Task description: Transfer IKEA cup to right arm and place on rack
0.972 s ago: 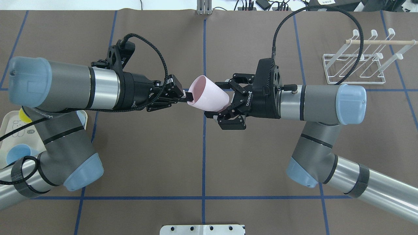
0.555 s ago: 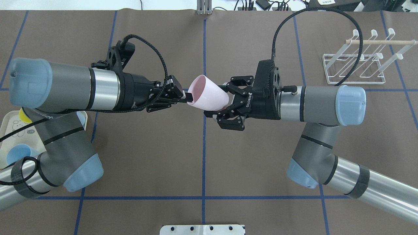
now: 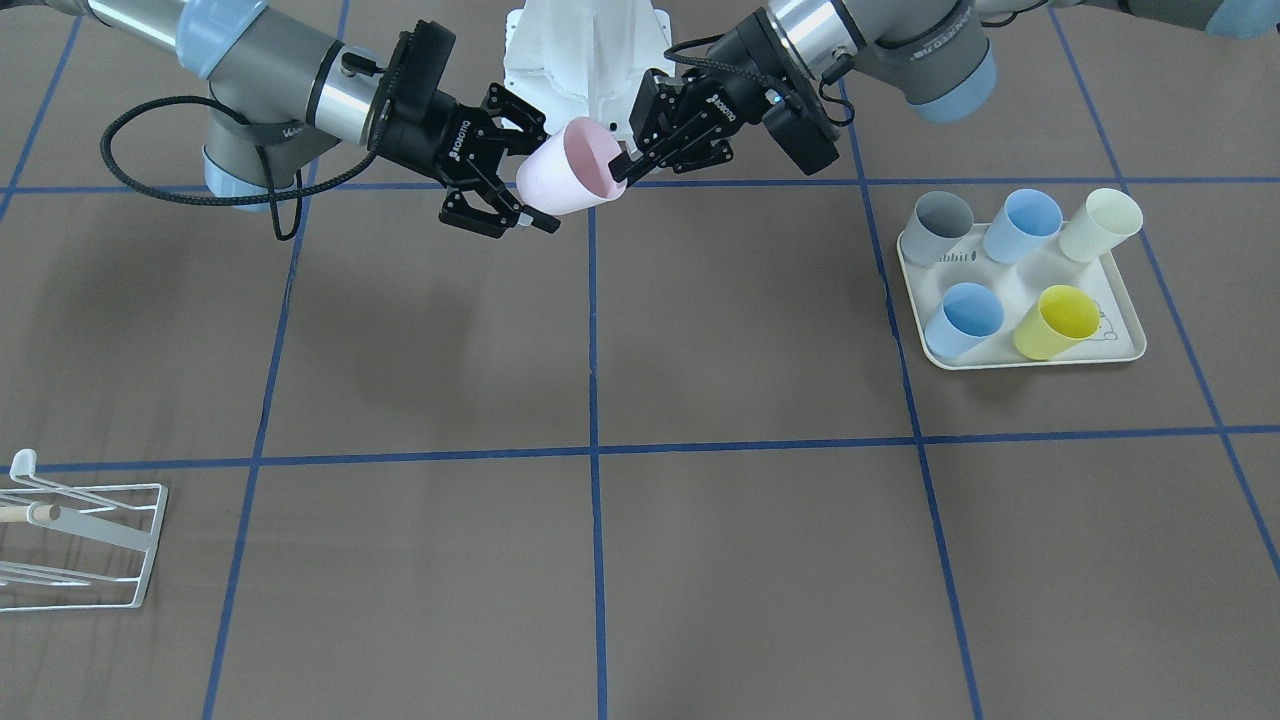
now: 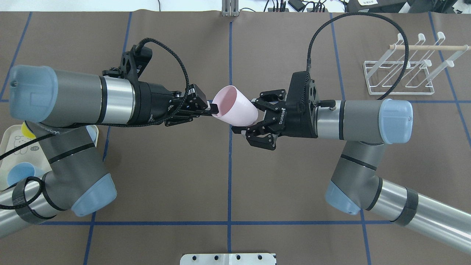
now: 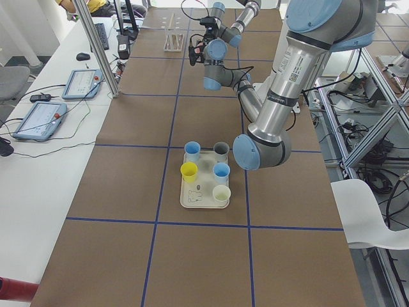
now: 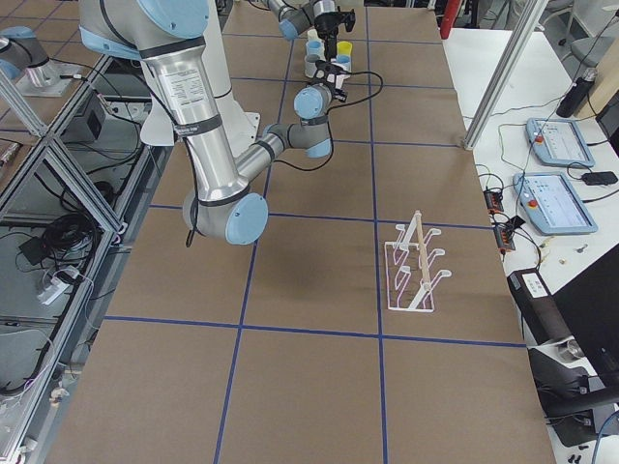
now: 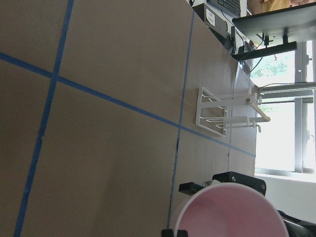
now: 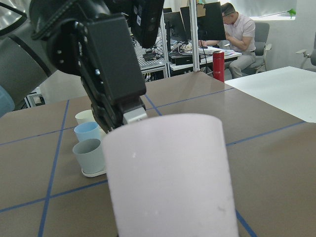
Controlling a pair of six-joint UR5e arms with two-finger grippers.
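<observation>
Pinching pink cup point(image 4: 235, 108) rim, left gripper point(image 4: 212, 108); right gripper point(image 4: 244, 115) gripping its base

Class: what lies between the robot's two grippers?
In the overhead view, the pink cup: the left gripper pinches its rim; the right gripper, jaws closed on it, grips its base.

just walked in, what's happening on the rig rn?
Mid-air cup handover. The left claw pinches the rim of the pink cup above the middle of the table. The right claw has its jaws closed on the cup's base. The rack stands empty at the far right corner. Five other cups sit on the tray.
</observation>
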